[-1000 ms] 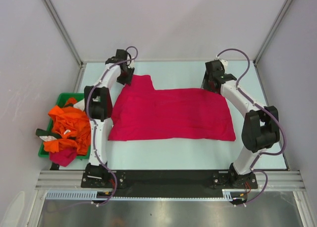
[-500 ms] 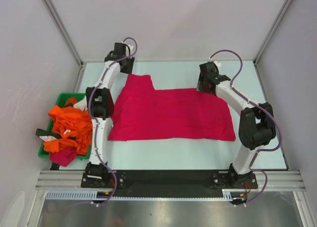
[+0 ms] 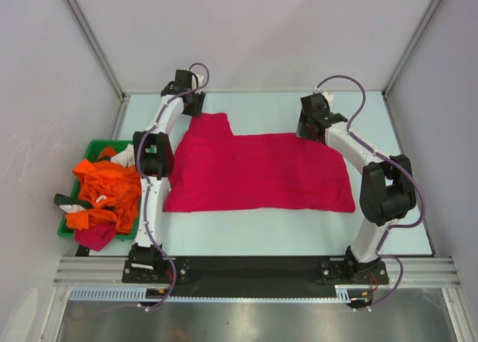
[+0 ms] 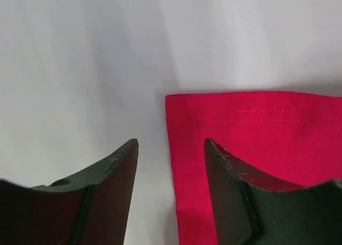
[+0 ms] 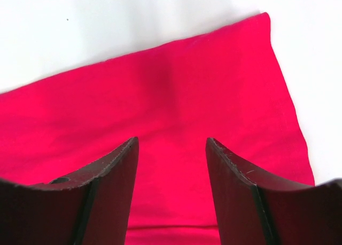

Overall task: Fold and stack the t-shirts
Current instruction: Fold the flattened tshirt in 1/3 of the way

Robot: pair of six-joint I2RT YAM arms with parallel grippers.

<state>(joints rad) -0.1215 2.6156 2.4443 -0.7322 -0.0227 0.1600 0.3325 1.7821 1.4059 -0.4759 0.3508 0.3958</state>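
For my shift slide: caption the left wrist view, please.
Open left tool poised above a hemmed corner of the crimson t-shirt, gripping nothing.

- Table (image 3: 261,226): pale matte top, centre of the overhead view
- Walls (image 3: 254,36): plain white panels at 9, 12 and 3 o'clock
- Frame posts (image 3: 89,39): metal, slanting at 11 and 1 o'clock
- Brushed metal sheet (image 3: 254,319): 6 o'clock
- Light: even, diffuse

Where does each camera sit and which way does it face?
Top external: above and behind the arms, looking down on the table; both arms show.
Left wrist: on the left arm, looking past the left gripper at a hemmed corner of the crimson t-shirt.
Right wrist: on the right arm, looking past the right gripper at another corner.
Shared: all three show that t-shirt.
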